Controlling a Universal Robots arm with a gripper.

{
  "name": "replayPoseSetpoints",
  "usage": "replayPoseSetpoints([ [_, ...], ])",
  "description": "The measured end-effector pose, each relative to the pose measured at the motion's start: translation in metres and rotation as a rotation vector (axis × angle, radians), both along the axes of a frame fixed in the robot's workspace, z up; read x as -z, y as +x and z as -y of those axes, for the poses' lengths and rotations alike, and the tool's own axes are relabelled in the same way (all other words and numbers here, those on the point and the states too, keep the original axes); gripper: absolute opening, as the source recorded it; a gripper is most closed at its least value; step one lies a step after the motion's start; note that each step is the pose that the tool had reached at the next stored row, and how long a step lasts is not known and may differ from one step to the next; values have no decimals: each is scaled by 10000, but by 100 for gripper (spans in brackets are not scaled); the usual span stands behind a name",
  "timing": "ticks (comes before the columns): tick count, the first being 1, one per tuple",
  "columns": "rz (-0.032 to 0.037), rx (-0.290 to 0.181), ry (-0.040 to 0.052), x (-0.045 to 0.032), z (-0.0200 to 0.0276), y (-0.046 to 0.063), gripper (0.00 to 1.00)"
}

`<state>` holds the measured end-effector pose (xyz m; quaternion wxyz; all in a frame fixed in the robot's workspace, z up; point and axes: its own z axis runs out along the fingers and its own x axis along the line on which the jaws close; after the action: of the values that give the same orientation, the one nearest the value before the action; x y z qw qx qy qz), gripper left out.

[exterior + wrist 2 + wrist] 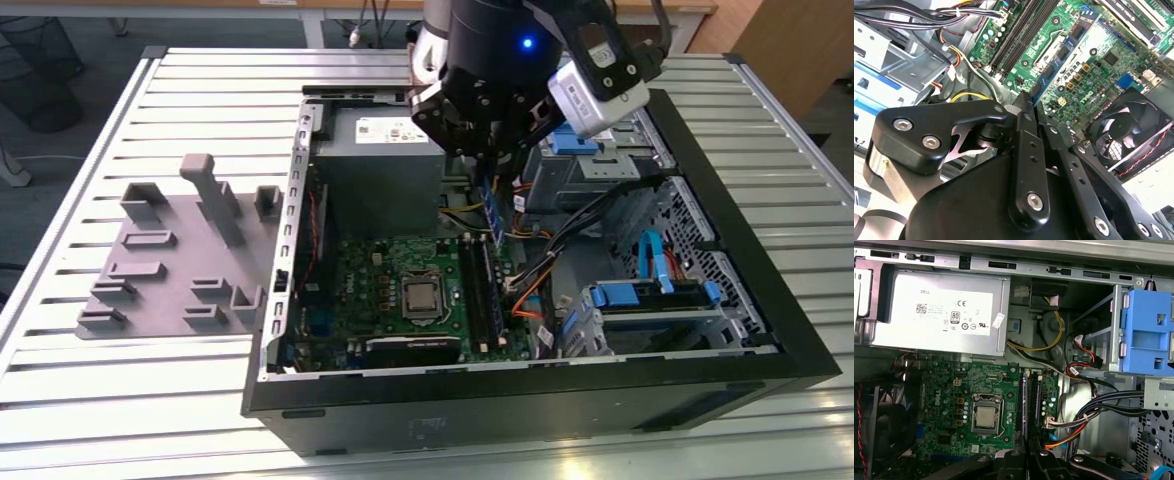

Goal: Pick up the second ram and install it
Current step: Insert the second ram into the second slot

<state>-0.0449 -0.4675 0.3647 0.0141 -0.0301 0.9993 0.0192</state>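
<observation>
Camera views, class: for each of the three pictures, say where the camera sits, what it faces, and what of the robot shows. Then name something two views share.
Exterior view: off the arm, above and outside the open computer case, looking down at the gripper holding the second ram over the motherboard.
Second wrist view: on the arm, looking past the gripper's black linkage at the board and a fan.
First wrist view: on the arm, facing the power supply and processor socket; gripper parts show.
Shared: all show the motherboard.

A ribbed, silver-grey metal table (160,120) fills the exterior view, bearing a grey plastic fixture block (180,255) at centre-left and an open black computer case (747,330) at centre-right.
</observation>
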Motion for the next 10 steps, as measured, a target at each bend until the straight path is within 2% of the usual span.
replayPoseSetpoints([
  [10, -9, 6, -3, 39, 2, 1, 14],
])
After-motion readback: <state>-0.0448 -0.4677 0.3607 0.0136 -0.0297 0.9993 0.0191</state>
